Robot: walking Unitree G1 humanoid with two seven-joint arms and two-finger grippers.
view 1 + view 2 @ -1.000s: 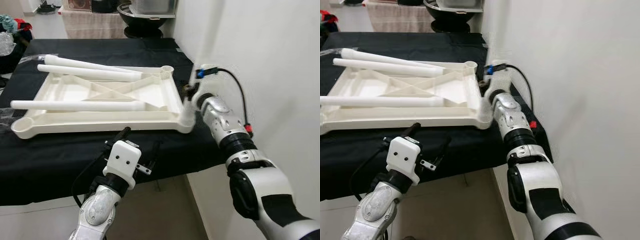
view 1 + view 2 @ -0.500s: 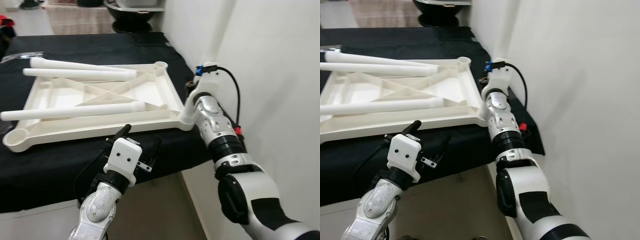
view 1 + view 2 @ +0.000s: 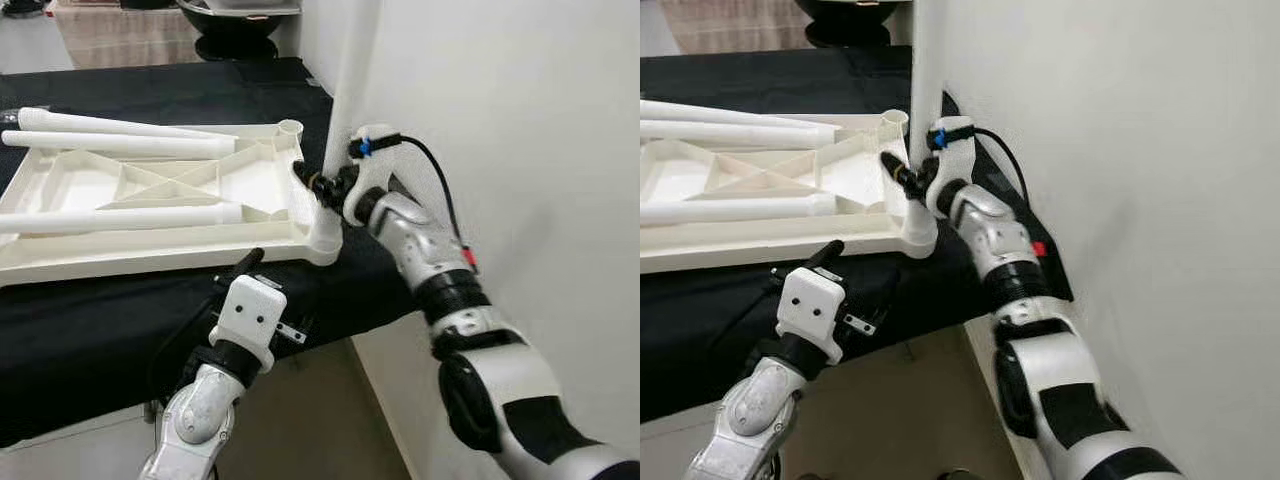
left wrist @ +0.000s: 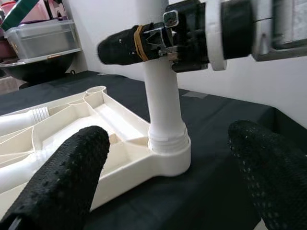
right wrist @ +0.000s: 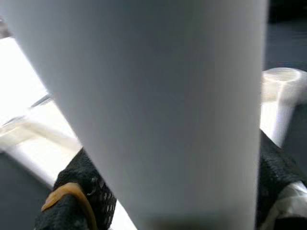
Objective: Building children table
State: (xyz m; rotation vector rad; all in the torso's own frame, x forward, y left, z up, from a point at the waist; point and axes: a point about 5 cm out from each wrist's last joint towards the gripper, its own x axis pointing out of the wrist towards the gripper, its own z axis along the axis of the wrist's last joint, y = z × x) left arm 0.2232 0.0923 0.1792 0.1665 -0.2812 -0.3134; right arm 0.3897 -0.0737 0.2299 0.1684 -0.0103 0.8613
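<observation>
- The upturned white table top lies on the black-covered counter, its ribbed underside facing up.
- One white upright leg stands in the corner socket nearest the white wall, at the near right corner of the table top.
- The right pincer is pinching this upright leg well above the socket, one black finger on each side of it.
- Three more loose legs lie flat across the table top, two at the far side and one nearer the front edge.
- The left pincer hovers low before the counter's front edge, its fingers spread wide and holding nothing, pointing toward the socketed corner.
</observation>
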